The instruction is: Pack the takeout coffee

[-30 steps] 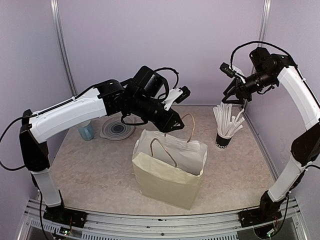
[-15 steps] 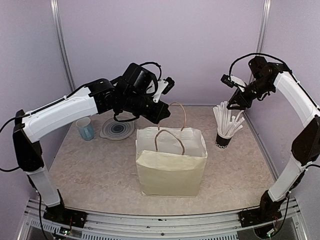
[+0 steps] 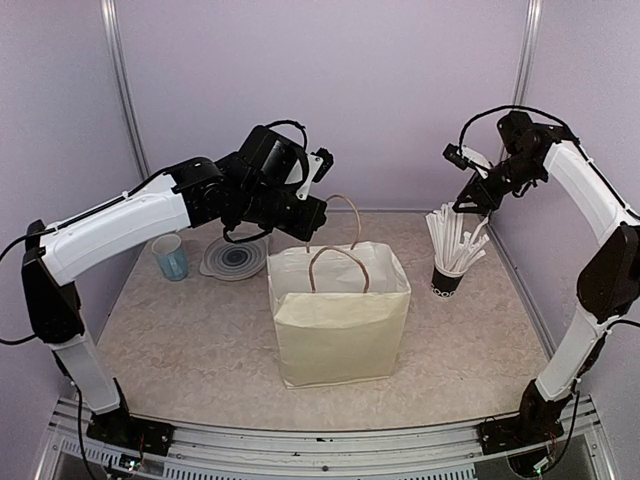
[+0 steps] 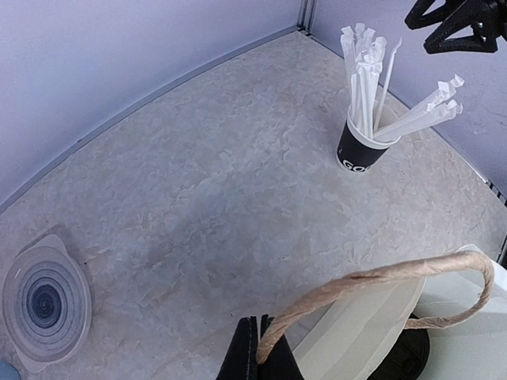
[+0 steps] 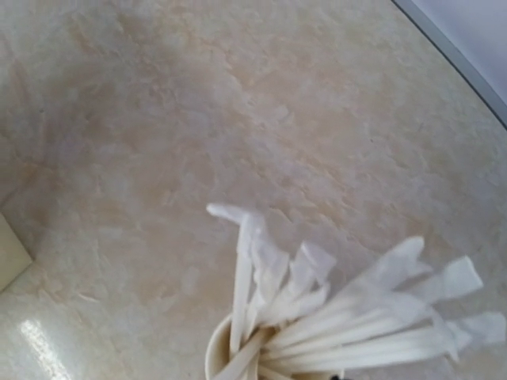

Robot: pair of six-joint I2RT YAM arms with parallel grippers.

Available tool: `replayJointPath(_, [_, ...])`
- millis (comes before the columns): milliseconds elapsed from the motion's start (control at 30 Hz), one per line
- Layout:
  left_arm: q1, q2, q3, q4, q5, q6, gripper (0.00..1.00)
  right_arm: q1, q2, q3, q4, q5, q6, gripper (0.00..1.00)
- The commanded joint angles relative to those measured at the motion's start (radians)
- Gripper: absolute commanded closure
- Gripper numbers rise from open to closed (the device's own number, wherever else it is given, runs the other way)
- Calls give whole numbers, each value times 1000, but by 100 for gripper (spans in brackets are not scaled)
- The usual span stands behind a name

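A cream paper bag (image 3: 340, 330) stands upright mid-table. My left gripper (image 3: 308, 232) hangs over its back left corner, shut on one brown twisted handle (image 4: 372, 285); the handle's end sits pinched between my fingertips (image 4: 265, 348). Down inside the bag's mouth, the left wrist view shows a round black shape (image 4: 408, 358), apparently the lid of a takeout coffee; the rest of the coffee is hidden by the bag. My right gripper (image 3: 468, 200) hovers above a black cup of white straws (image 3: 447, 278); from the left wrist view the right gripper (image 4: 432, 28) looks open and empty.
The straw cup (image 4: 360, 146) stands near the right wall, its straws (image 5: 317, 301) fanning up under the right wrist. A translucent blue cup (image 3: 170, 257) and a clear ribbed lid (image 3: 234, 258) sit at the back left. Walls close in on three sides.
My left gripper has shut on the bag's handle and drawn back left; the tilted bag now stands square. The right gripper has narrowed and shifted slightly right above the straws.
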Motion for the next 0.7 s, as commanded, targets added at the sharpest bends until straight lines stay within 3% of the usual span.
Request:
replayJointPath(0, [9, -46, -17, 11, -25, -22, 97, -10, 43, 44, 5, -60, 5, 60])
replayJointPath(67, [9, -39, -11, 2, -20, -32, 81, -9, 64, 56, 11, -62, 11, 59])
replayJointPath(200, [4, -31, -6, -5, -13, -50, 66, -9, 99, 67, 20, -65, 16, 60])
replayJointPath(433, [-6, -49, -14, -7, -34, -61, 62, -10, 141, 76, 40, -46, 39, 69])
replayJointPath(567, [-7, -60, -25, -5, -48, -68, 62, -9, 145, 74, 52, -45, 54, 89])
replayJointPath(667, [-7, -64, -27, -4, -51, -70, 61, -10, 147, 74, 59, -34, 62, 97])
